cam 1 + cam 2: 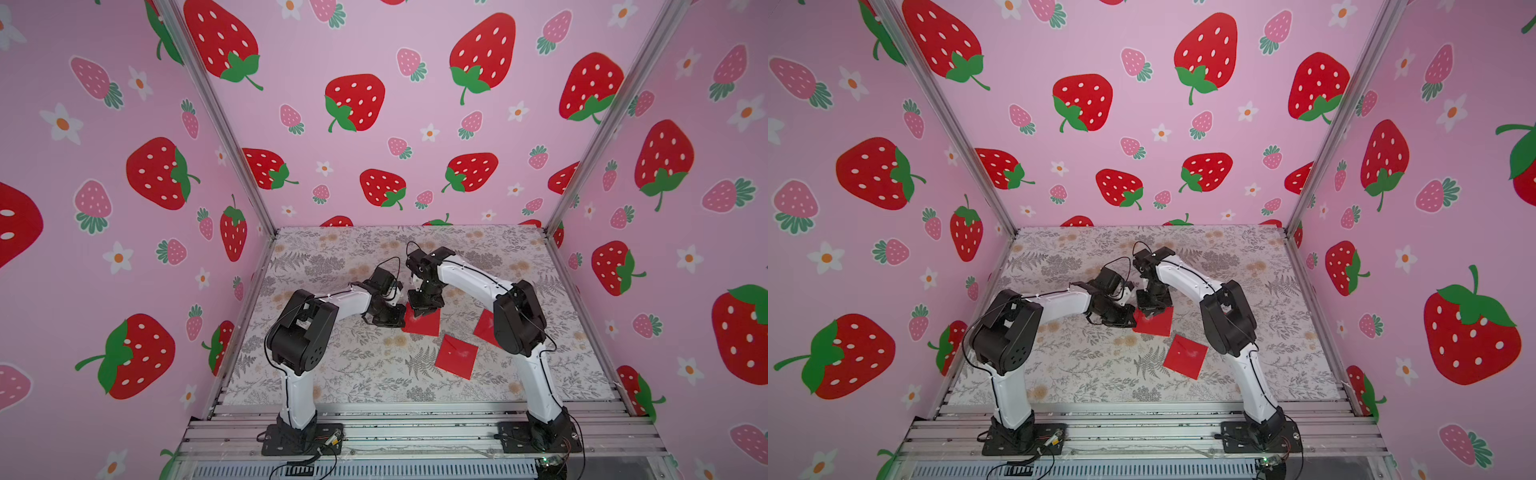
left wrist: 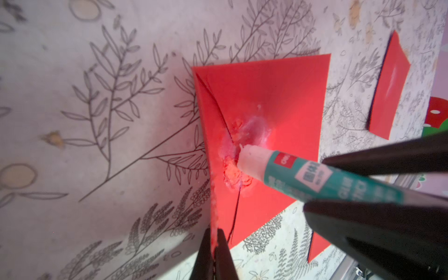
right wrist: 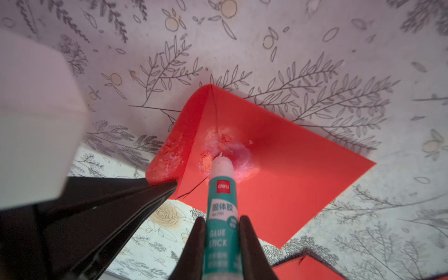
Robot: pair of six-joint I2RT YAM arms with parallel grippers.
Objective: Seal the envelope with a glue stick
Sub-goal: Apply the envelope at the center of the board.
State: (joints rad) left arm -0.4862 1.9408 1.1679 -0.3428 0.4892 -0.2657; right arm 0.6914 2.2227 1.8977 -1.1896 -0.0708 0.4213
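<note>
Plainly the gluing is under way: the right gripper point(image 3: 221, 218) pinches the slim white, teal-labelled plastic glue stick point(image 3: 221, 208) round its barrel, and the bare paste tip touches the middle of the square red paper envelope point(image 3: 291, 184), at a wet whitish glue patch point(image 3: 242, 157). The left gripper point(image 2: 214, 234), jaws pressed together, nips the edge of the red triangular flap point(image 3: 169, 150) and holds it lifted. In a top view this envelope point(image 1: 424, 326) lies near the middle of the floral-printed tabletop point(image 1: 332, 374), the left gripper at its 9 o'clock, the right at its 12 o'clock, and a second red envelope point(image 1: 456, 356) at its 5 o'clock. The paper looks scuffed and pilled around the patch and under the flap, so harder rubbing could, I judge, tear it. The paste barely shows past the barrel's rim. Only the flap grip anchors the envelope, so a dragging stroke could slide it or pull the flap free. Glue near the pinched edge could stick the flap to the left fingers point(image 2: 224, 257) on release.
</note>
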